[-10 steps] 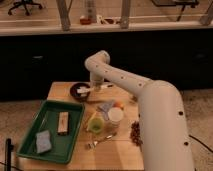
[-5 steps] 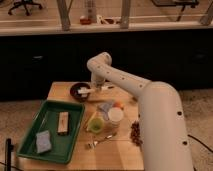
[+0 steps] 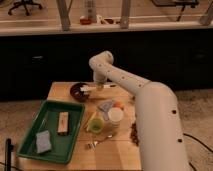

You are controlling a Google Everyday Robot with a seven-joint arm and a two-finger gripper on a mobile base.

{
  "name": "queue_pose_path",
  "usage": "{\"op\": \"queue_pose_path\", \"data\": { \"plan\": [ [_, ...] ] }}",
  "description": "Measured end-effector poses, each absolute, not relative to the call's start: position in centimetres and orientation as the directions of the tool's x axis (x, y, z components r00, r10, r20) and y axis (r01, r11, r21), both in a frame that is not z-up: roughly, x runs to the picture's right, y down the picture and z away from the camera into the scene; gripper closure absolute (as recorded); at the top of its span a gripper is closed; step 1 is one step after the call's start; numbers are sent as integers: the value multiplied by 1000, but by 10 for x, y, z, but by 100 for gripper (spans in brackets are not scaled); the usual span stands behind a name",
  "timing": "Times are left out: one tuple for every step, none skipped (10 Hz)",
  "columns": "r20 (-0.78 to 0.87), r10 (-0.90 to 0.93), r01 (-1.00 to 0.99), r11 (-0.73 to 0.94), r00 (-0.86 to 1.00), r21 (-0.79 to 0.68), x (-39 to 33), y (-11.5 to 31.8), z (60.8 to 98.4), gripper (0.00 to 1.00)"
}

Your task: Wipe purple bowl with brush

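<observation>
The purple bowl, small, round and very dark, sits at the back of the wooden table. The whitish brush lies level over the bowl's right rim, its pale head reaching into the bowl. My gripper hangs from the white arm just right of the bowl, at the brush's handle end. The arm's wrist hides most of the gripper.
A green tray at the front left holds a blue-grey sponge and a tan block. A yellow-green cup, a white round container and a metal fork lie mid-table. My arm's white body covers the right side.
The brush and the gripper have shifted slightly over the bowl's right rim; the bowl and the other objects stay in place.
</observation>
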State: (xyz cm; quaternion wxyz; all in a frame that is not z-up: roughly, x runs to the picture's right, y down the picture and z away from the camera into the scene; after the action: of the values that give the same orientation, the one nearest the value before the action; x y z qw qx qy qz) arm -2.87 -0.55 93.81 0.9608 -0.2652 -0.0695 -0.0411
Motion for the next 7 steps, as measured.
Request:
{"op": "queue_pose_path", "data": {
  "plan": [
    [152,-36,109,857,988,-504,-27,-10,942,100],
    [150,-36,107,858,988,-503,-27,-14,946,100],
    [156,-43,117,857,987,-502,-34,-17,950,100],
    [165,-52,129,856,985,-501,-42,-19,952,100],
    [180,-66,149,854,981,-499,-54,-21,954,100],
    [184,-80,164,850,980,-500,-58,-22,954,100],
    [195,-99,186,847,976,-498,-65,-23,955,100]
  ]
}}
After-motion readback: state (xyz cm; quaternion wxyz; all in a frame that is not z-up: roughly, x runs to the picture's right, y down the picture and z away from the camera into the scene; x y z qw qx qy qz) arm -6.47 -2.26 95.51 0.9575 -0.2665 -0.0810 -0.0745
